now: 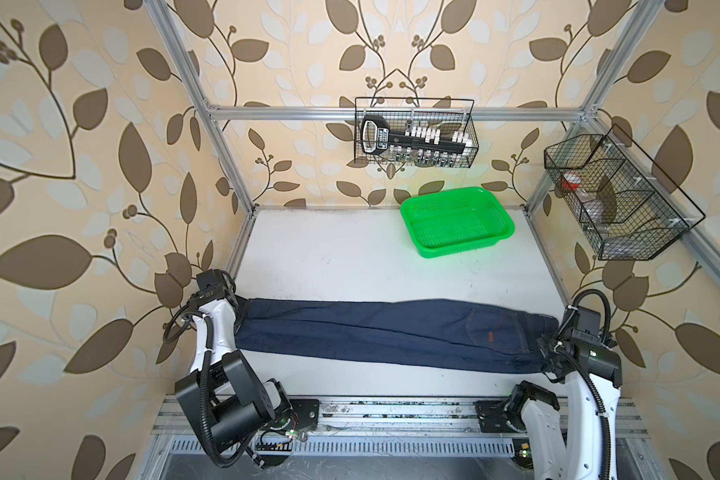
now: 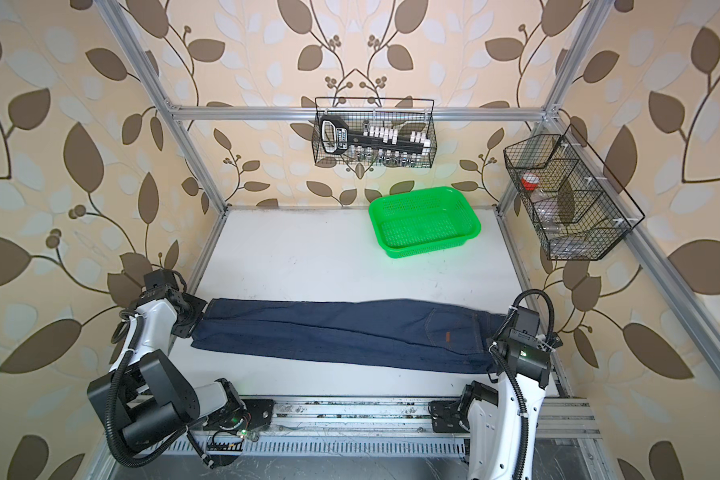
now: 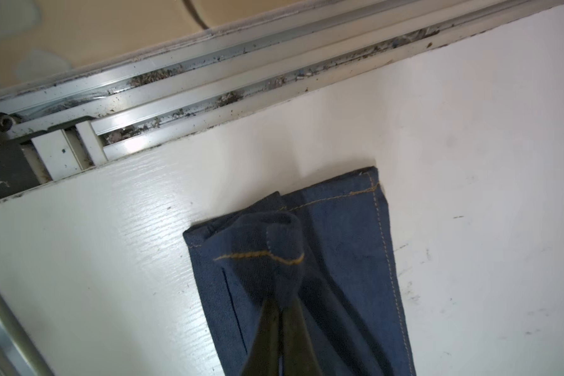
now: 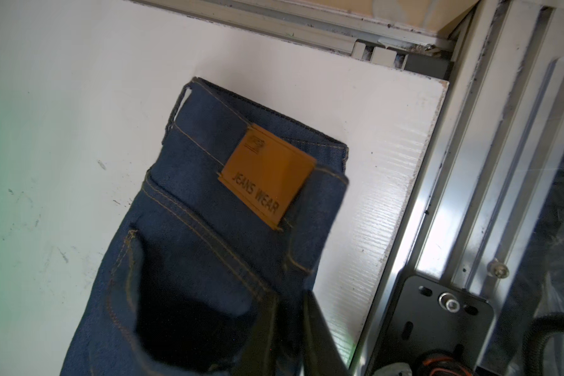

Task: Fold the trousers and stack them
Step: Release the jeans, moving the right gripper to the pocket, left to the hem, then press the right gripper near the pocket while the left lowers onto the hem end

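Trousers (image 1: 391, 332): and here they are, dark navy denim stretched full length across the front half of the white table (image 1: 329, 257). They run roughly parallel to its front edge, with the leg ends at the left edge and the waist at the right edge. One leg lies on the other, mostly flat, and both top views show the same spread.

Green basket (image 1: 458, 226): bright plastic mesh, sitting at the back edge towards the back right corner, well apart from the denim.

Left gripper (image 3: 280, 302): down at the left edge, jaws squeezed tight on a bunched leg hem. The hem rises in a small peak above the layer beneath, its tan stitching curling over the top, while the other leg end lies flat on the surface just beside it.

Right gripper (image 4: 288, 302): over the waist near the front right corner. The jaws stand narrowly apart with denim running between the dark fingers (image 4: 264, 325); I cannot tell whether they are pinching it. The waistband edge next to them looks blurred.

Patch (image 4: 267, 177): brown, stamped JEANS WEAR, on the waistband just beyond the right fingertips.
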Tool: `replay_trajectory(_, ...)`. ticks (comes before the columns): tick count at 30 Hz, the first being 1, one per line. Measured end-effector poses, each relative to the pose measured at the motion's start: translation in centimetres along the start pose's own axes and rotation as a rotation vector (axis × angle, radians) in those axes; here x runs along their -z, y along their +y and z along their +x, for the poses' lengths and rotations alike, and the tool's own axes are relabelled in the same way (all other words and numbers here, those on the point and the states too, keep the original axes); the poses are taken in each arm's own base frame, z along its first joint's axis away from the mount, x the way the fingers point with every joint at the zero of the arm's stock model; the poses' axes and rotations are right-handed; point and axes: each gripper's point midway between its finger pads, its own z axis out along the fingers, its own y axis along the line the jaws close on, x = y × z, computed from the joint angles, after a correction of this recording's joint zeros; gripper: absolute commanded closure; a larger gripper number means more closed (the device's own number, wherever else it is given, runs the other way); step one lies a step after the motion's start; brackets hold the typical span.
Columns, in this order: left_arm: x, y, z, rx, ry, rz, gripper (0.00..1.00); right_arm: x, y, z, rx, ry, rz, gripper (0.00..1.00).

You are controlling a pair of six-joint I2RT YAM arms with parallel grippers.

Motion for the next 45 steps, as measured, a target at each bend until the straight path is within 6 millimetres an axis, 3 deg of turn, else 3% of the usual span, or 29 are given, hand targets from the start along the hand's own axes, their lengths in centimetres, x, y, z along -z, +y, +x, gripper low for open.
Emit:
replay_trajectory(8,-0.3,-0.1,0.1,0.001,0.006,0.007,0.95,0.8,-0.6,-0.5,-0.015,-0.029,0.016,0.73)
replay_trajectory(10,-0.1,0.0,0.1,0.004,-0.005,0.006,0.89,1.6,-0.1,-1.3,-0.018,-0.052,-0.003,0.71)
replay_trajectory(11,0.0,0.1,0.1,0.01,-0.012,0.006,0.85,1.9,0.3,-1.7,-0.015,-0.064,-0.019,0.69)
replay_trajectory(15,0.3,0.3,0.0,0.025,-0.02,0.004,0.84,2.2,2.7,-2.7,0.006,-0.068,-0.102,0.63)
replay_trajectory(21,0.8,1.7,0.1,0.049,-0.04,-0.058,0.76,1.3,7.0,-2.1,0.127,-0.002,-0.223,0.55)
replay_trajectory(28,3.3,3.4,-0.5,0.103,-0.133,-0.097,0.72,1.1,12.0,2.7,0.48,0.042,-0.356,0.51)
replay_trajectory(33,3.9,4.3,-0.3,0.131,-0.145,-0.125,0.66,1.8,15.1,5.5,0.695,0.034,-0.464,0.5)
replay_trajectory(39,4.5,1.9,0.0,0.152,-0.091,-0.007,0.62,1.5,16.9,9.9,0.908,0.087,-0.568,0.5)
replay_trajectory(43,6.5,-0.1,-1.3,0.158,-0.109,0.067,0.6,0.9,16.6,14.0,1.081,0.144,-0.606,0.49)
replay_trajectory(45,7.7,-0.8,-2.3,0.16,-0.136,0.094,0.51,0.7,16.6,15.6,1.15,0.166,-0.62,0.49)
